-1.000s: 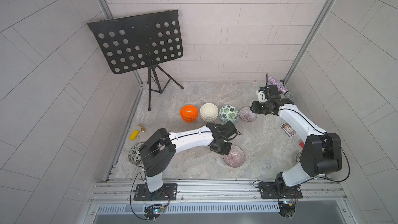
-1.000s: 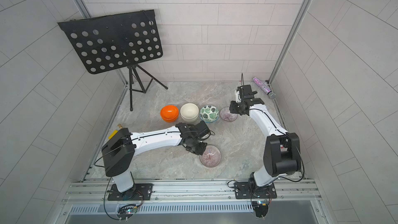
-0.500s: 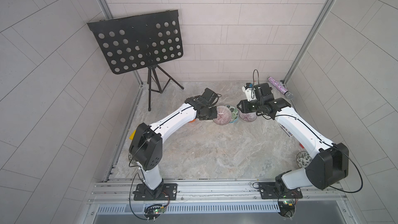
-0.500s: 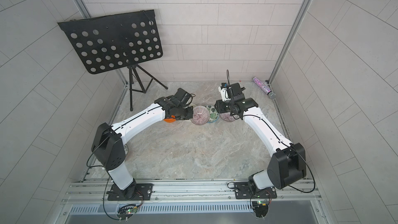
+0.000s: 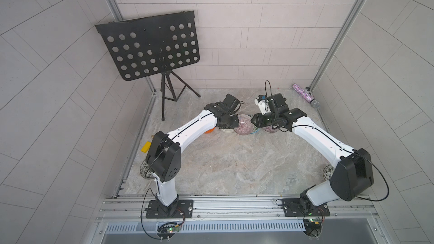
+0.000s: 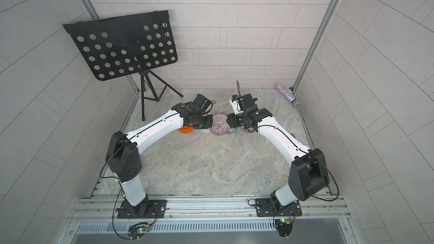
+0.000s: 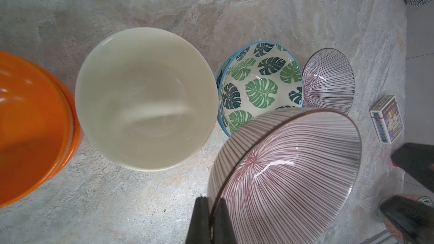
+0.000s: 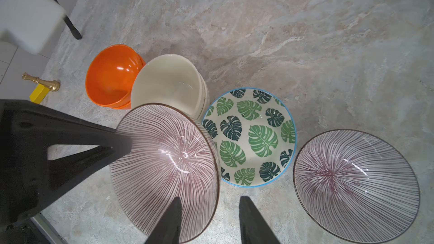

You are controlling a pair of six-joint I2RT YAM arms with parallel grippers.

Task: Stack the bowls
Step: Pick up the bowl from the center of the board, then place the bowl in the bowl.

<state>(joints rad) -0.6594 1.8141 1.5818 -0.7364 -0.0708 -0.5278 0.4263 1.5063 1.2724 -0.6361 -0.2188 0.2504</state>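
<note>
Left wrist: left pincer on striped bowl

No text, label, brand, number or sign is legible in any view. The only printed item is a small blue-and-white box lying on the stone-patterned table in the left wrist view. Its face and side carry graphics and lettering, too small and blurred to read.

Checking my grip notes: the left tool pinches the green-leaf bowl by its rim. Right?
No: what the left tool pinches by its rim is the purple striped bowl, as the left wrist view shows.
</note>
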